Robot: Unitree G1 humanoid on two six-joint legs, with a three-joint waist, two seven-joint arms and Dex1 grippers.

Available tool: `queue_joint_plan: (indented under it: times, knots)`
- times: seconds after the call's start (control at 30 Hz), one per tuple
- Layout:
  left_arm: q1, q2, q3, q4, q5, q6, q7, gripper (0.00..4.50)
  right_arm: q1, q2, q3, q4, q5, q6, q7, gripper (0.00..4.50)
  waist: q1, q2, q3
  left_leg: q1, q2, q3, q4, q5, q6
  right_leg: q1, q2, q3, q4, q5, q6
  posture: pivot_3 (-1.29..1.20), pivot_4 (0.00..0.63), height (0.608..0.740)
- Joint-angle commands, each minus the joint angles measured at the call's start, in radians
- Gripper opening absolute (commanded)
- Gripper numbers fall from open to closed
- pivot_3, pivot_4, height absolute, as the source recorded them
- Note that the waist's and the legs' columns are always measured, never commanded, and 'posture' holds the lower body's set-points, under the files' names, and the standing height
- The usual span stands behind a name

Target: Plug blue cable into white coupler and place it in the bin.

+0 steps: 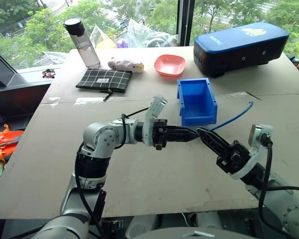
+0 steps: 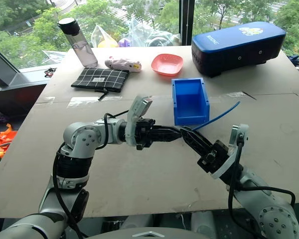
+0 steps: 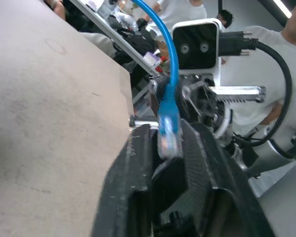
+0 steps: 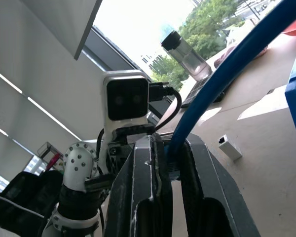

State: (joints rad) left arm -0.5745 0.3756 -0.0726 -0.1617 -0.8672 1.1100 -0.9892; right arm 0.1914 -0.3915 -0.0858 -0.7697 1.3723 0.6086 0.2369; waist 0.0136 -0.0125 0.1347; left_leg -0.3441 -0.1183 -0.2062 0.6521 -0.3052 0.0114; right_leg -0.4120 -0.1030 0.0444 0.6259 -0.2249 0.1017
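I'm seeing the cable (image 1: 235, 115) hanging in the air above the table (image 1: 50, 149), just right of the bin (image 1: 196, 101). One end is rising free toward the far right; the other end is running down to where my two grippers are meeting. The right gripper (image 1: 203, 134) is clenching that lower stretch: in its wrist view the cable (image 4: 222, 79) is passing between the two black fingers (image 4: 143, 192). In the left wrist view, the plug (image 3: 168, 131) is sitting between the left fingers (image 3: 133, 173), though I cannot tell whether the left gripper (image 1: 189, 133) is pinching it or standing slightly slack. The coupler (image 4: 230, 147) is lying alone on the table, apart from the cable. The bin is sitting upright beyond both grippers. Further back, I'm noting a pink bowl (image 1: 169, 64), a dark case (image 1: 239, 47), a bottle (image 1: 82, 44) and a checked pouch (image 1: 103, 79).
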Motion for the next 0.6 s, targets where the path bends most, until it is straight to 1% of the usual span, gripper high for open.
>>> queue_joint_plan:
  times: [0.03,0.1,0.13,0.2,0.3,0.37,0.6]
  knots:
    - [0.054,0.090,0.012,-0.089,0.151,-0.185,0.049,3.20,0.007,-0.026,-0.032,-0.005,0.020,-0.021,0.052,0.00,-0.002,0.000,0.000,0.000,0.000,0.000,0.000,0.000,0.000,0.000,0.000,0.000,0.000,0.000,0.000,0.00,0.150,0.740]
    - [0.118,0.139,0.031,-0.123,0.243,-0.302,0.092,4.18,0.020,-0.043,-0.057,0.003,0.019,-0.030,0.064,0.00,-0.002,0.001,0.000,0.001,0.000,0.002,-0.001,0.000,0.000,-0.001,0.000,0.002,0.000,0.000,0.000,0.00,0.150,0.740]
    - [0.152,0.164,0.037,-0.137,0.288,-0.360,0.109,4.41,0.028,-0.050,-0.066,0.005,0.018,-0.034,0.071,0.00,-0.002,0.001,-0.001,0.001,0.001,0.002,-0.002,0.000,0.000,-0.001,0.000,0.002,0.000,0.000,0.000,0.00,0.150,0.740]
    - [0.224,0.188,0.067,-0.140,0.358,-0.466,0.152,4.41,0.038,-0.056,-0.077,0.013,0.011,-0.039,0.082,0.00,0.001,0.001,-0.001,0.001,0.001,0.003,-0.003,0.000,0.000,-0.001,0.000,0.003,-0.001,0.000,0.000,0.00,0.150,0.740]
    - [0.274,0.197,0.101,-0.045,0.459,-0.603,0.214,4.41,0.036,-0.054,-0.075,0.024,0.000,-0.045,0.096,0.00,0.010,0.001,-0.001,0.000,0.001,0.003,-0.002,0.000,0.000,-0.001,0.000,0.002,-0.001,0.000,0.000,0.00,0.150,0.740]
    - [0.271,0.186,0.106,0.020,0.494,-0.657,0.237,4.41,0.032,-0.050,-0.070,0.030,-0.007,-0.048,0.102,0.00,0.020,0.001,-0.001,0.000,0.000,0.003,-0.001,0.000,0.000,0.000,0.000,0.002,-0.001,0.000,0.000,0.00,0.150,0.740]
    - [0.173,0.112,0.012,0.218,0.594,-0.777,0.227,4.41,0.018,-0.041,-0.061,0.045,-0.037,-0.052,0.126,0.00,0.026,0.000,-0.001,0.000,0.000,0.003,0.000,0.000,0.000,0.000,-0.001,0.001,-0.001,0.000,0.000,0.00,0.150,0.740]
